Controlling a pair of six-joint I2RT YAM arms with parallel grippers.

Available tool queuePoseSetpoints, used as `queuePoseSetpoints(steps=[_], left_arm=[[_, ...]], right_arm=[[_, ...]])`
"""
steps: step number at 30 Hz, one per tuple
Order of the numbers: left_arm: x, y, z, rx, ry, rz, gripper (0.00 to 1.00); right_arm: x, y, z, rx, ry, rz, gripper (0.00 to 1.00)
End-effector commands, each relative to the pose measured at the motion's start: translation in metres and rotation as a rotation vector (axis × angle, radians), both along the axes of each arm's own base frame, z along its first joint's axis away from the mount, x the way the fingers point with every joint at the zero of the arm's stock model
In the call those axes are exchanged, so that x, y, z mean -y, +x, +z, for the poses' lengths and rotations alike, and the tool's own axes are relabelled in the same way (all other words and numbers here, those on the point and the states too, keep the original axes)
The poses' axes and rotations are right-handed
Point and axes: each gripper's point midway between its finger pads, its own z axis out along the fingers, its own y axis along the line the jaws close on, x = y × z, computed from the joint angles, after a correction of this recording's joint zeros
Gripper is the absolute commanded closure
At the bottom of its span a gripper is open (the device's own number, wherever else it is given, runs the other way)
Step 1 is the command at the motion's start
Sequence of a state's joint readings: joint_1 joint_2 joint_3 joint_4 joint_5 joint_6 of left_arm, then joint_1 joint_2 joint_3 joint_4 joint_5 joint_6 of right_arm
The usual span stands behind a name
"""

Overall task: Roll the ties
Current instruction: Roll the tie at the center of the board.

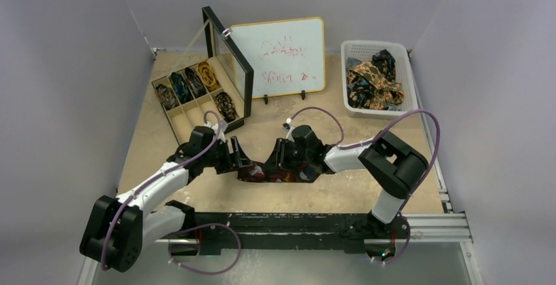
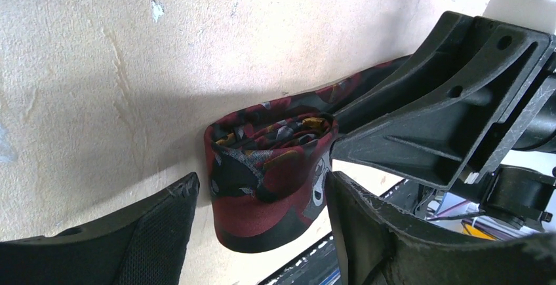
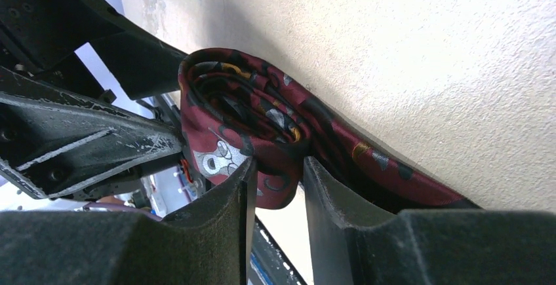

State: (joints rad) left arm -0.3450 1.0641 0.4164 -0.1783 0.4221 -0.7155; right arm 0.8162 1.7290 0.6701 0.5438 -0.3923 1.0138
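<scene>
From above, the maroon tie lies near the middle of the bench, somewhat toward its near edge. The left gripper and the right gripper meet over it from either side. At the far left corner stands an open box whose compartments hold rolled ties. A whiteboard stands at the middle of the far edge. A white basket of loose ties sits at the far right corner.

In the left wrist view, one end of the maroon tie is wound into a flattened coil resting on the bench, with its loose length trailing away behind it. The left gripper's jaws stand wide on either side of the coil, one finger against it and the other just beside it. A finger of the right gripper touches the coil from the far side.

In the right wrist view, the right gripper's jaws are narrow, and the coil's lower fold fills the gap between the fingertips, pinched there.
</scene>
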Motion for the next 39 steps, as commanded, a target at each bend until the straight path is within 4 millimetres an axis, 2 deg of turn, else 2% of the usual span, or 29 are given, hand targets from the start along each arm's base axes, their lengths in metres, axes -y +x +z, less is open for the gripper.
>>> queuePoseSetpoints(steps=[1, 8, 15, 21, 31, 33, 39], left_arm=[[0.000, 0.002, -0.001, 0.026, -0.008, -0.019, 0.32], [0.002, -0.001, -0.008, 0.014, -0.026, -0.022, 0.33], [0.006, -0.004, -0.011, -0.023, -0.057, -0.016, 0.34], [0.006, -0.010, -0.020, -0.133, -0.083, 0.060, 0.37], [0.010, -0.007, -0.018, -0.214, -0.155, 0.176, 0.38], [0.010, -0.007, -0.019, -0.213, -0.160, 0.180, 0.42], [0.010, -0.001, -0.013, -0.172, -0.118, 0.126, 0.65]], right_arm=[[-0.007, 0.006, 0.007, 0.019, 0.030, 0.025, 0.65], [-0.006, 0.008, -0.009, -0.004, -0.010, 0.030, 0.67], [-0.005, 0.006, -0.018, -0.020, -0.020, 0.035, 0.69], [-0.003, 0.006, -0.018, -0.006, -0.014, 0.025, 0.70], [-0.002, 0.001, -0.016, -0.004, 0.006, 0.035, 0.71], [-0.001, 0.000, -0.015, -0.002, 0.009, 0.036, 0.71], [-0.005, 0.000, -0.006, 0.014, 0.025, 0.067, 0.71]])
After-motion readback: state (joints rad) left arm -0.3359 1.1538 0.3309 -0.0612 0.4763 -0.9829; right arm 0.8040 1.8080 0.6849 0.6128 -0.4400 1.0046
